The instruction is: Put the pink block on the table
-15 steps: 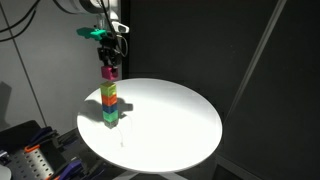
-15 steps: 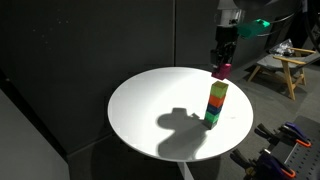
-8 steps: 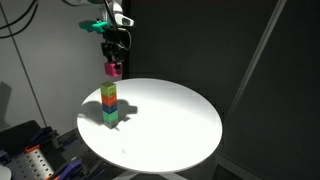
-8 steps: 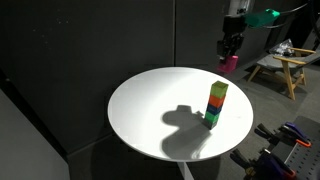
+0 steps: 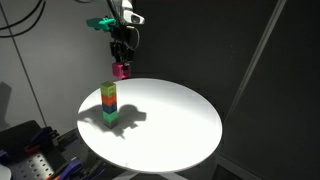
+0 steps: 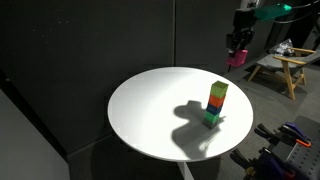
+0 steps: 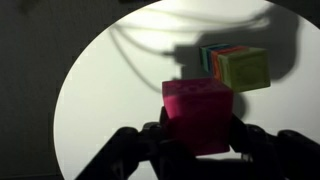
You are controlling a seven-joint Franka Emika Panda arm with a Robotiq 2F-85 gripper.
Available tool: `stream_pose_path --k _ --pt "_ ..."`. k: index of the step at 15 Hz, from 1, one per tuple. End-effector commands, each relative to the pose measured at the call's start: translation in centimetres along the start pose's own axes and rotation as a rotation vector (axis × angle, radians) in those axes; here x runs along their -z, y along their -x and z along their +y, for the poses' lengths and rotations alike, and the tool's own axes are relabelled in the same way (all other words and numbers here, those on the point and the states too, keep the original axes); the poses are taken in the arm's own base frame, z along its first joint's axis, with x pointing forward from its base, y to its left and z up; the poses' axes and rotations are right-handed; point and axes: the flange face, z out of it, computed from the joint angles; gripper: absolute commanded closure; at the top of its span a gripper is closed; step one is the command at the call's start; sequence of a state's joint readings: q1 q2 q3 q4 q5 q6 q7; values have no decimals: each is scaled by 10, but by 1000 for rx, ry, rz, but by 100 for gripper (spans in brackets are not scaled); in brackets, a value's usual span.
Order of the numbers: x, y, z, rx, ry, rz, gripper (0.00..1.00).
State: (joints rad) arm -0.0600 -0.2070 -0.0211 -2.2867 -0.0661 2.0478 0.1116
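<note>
My gripper [image 5: 121, 62] is shut on the pink block [image 5: 121, 70] and holds it in the air above the round white table [image 5: 170, 125]. In an exterior view the block [image 6: 236, 59] hangs high, up and to the right of the stack of coloured cubes [image 6: 217, 104]. In the wrist view the pink block [image 7: 197, 113] fills the middle between my dark fingers [image 7: 262, 145], with the stack [image 7: 236, 68] above and to the right, yellow cube on top. The stack [image 5: 108, 104] stands near the table's left edge.
Dark wall panels stand behind the table [image 6: 150, 110]. A wooden armchair [image 6: 282, 68] stands beyond it at the right. A bench top with clamps sits low beside the table, and more clutter [image 6: 285, 140] lies past its edge.
My gripper has carried the pink block up and sideways, away from the stack. The stack has not moved.
</note>
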Motion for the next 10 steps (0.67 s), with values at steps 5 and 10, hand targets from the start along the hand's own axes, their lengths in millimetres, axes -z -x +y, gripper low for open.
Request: stream_pose_path --k 5,10 --pt "5 -6 46 -68 -1 6 72" --pt "-8 -10 71 -101 -10 -1 72"
